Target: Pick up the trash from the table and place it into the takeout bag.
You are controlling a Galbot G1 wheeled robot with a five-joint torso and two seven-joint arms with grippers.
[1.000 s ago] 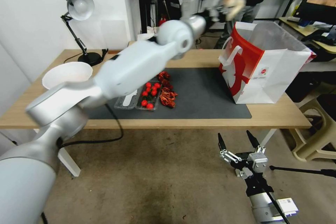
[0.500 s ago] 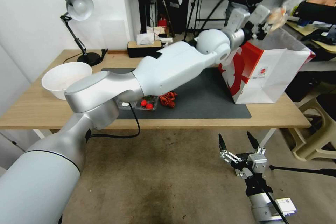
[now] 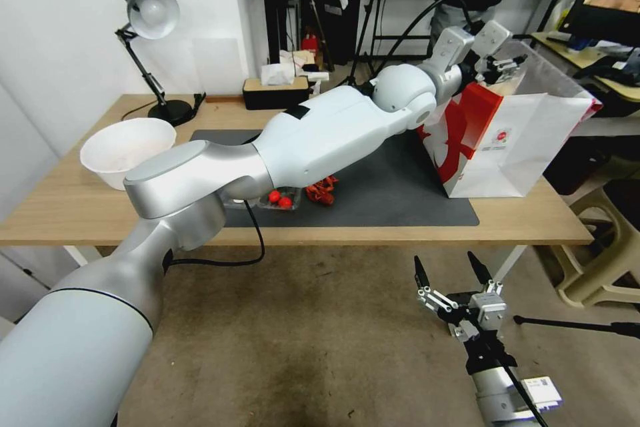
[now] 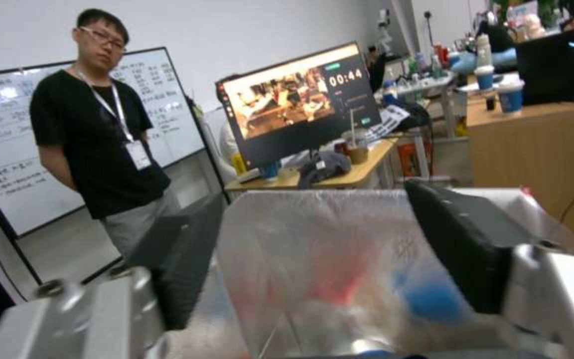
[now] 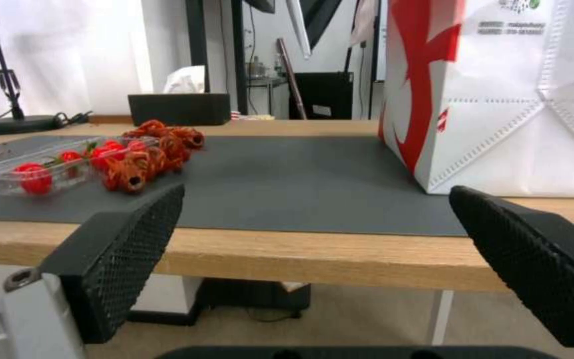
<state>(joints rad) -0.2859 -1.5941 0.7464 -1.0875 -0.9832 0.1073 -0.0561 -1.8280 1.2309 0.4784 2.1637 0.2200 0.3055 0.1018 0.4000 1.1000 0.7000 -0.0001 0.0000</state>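
Note:
The takeout bag (image 3: 513,140) stands open on the right end of the table (image 3: 67,207), red side toward the dark mat (image 3: 387,193). My left gripper (image 3: 501,70) hangs over the bag's mouth, open with nothing between its fingers. The left wrist view looks past the left gripper (image 4: 314,199) into the bag's silvery lining (image 4: 287,249), where a blurred red shape (image 4: 340,284) and a blue one (image 4: 433,299) of trash lie. My right gripper (image 3: 445,260) waits open in front of the table's front edge; in the right wrist view the right gripper (image 5: 314,194) faces the bag (image 5: 500,99).
A large white bowl (image 3: 127,147) sits at the table's left end. A clear tray of tomatoes (image 3: 280,199) and crumpled dark-red pieces (image 3: 321,190) lie on the mat. A desk lamp (image 3: 150,13) and black tissue box (image 3: 275,93) stand at the back. A person (image 4: 101,139) stands behind.
My left arm swung right over the bag's mouth. The clear bag of pale food it carried is gone from its fingers, which now stand open.

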